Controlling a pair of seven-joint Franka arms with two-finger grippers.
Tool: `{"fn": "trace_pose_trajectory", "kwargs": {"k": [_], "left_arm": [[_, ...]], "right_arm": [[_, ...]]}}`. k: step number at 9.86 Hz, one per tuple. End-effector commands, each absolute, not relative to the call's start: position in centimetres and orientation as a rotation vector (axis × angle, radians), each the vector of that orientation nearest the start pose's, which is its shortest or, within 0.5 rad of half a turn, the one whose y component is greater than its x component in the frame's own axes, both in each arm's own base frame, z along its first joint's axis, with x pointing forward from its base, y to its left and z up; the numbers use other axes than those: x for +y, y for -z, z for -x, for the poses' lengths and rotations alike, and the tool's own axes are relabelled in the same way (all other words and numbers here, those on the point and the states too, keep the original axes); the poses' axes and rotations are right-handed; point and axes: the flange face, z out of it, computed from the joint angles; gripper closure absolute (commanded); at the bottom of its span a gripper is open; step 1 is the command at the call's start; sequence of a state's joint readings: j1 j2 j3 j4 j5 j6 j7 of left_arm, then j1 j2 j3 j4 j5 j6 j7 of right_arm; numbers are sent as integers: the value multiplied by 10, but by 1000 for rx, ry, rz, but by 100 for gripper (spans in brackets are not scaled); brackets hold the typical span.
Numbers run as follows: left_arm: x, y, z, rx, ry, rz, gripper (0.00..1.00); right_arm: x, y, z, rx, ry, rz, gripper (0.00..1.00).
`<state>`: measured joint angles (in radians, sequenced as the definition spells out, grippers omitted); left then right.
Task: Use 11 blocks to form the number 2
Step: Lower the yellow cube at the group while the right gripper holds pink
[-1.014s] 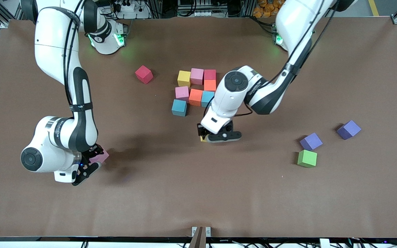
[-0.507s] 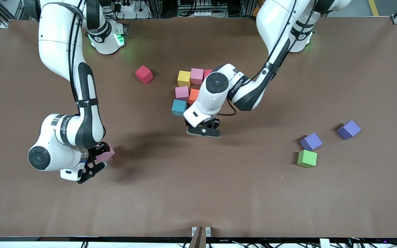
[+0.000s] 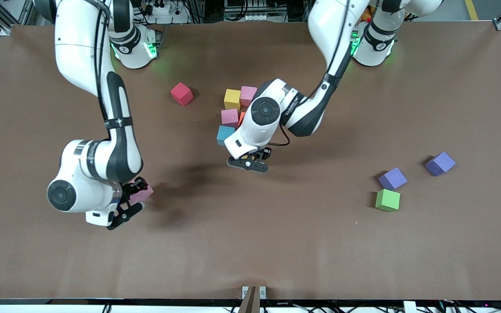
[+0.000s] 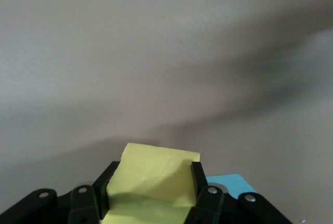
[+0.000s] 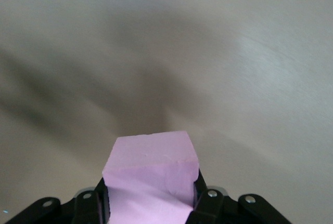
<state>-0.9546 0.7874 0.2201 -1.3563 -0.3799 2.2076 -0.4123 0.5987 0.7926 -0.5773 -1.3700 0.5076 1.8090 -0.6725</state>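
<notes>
Blocks set edge to edge sit mid-table: a yellow one (image 3: 232, 99), two pink ones (image 3: 248, 94) (image 3: 229, 117), a light blue one (image 3: 224, 134) and a sliver of orange (image 3: 242, 117). The left arm covers the rest of the group. My left gripper (image 3: 248, 164) (image 4: 151, 182) hangs just nearer the camera than the light blue block (image 4: 231, 182), shut on a yellow block (image 4: 156, 174). My right gripper (image 3: 131, 201) (image 5: 151, 193), toward the right arm's end, is shut on a pink block (image 3: 142, 191) (image 5: 151, 164). A red block (image 3: 181, 94) and a green block (image 3: 387, 200) lie apart.
Two purple cubes (image 3: 392, 178) (image 3: 439, 163) lie by the green block toward the left arm's end. The brown table (image 3: 250, 243) runs wide and bare along the camera's edge.
The left arm has carried the yellow block toward the right arm's end, up beside the light blue block. The right arm has carried the pink block toward the table's middle.
</notes>
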Motion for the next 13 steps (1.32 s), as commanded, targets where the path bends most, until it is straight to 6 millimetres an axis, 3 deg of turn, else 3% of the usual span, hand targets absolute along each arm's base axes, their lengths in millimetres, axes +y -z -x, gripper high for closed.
{"fn": "trace_pose_trajectory", "kwargs": {"k": [1,3,5,9,13], "left_arm": [[-550,-260,-521,240,-10,3327,100],[-558,-256,-522,187,-10,3359,100],[-554,-262,-530,89,-15,3416,100],[-547,-247,-538,-30,-49,3457,100],[-556,-233,-527,-16,-71,3454,100]], "right_arm": [[153,-292,-689,-896,-253,2863,72],[146,-301,-701,-913,-153,2891,72],[135,-303,-707,-929,-104,2897,71],[122,-300,-708,-893,-92,2875,71],[110,-294,-709,-907,-82,2838,71]]}}
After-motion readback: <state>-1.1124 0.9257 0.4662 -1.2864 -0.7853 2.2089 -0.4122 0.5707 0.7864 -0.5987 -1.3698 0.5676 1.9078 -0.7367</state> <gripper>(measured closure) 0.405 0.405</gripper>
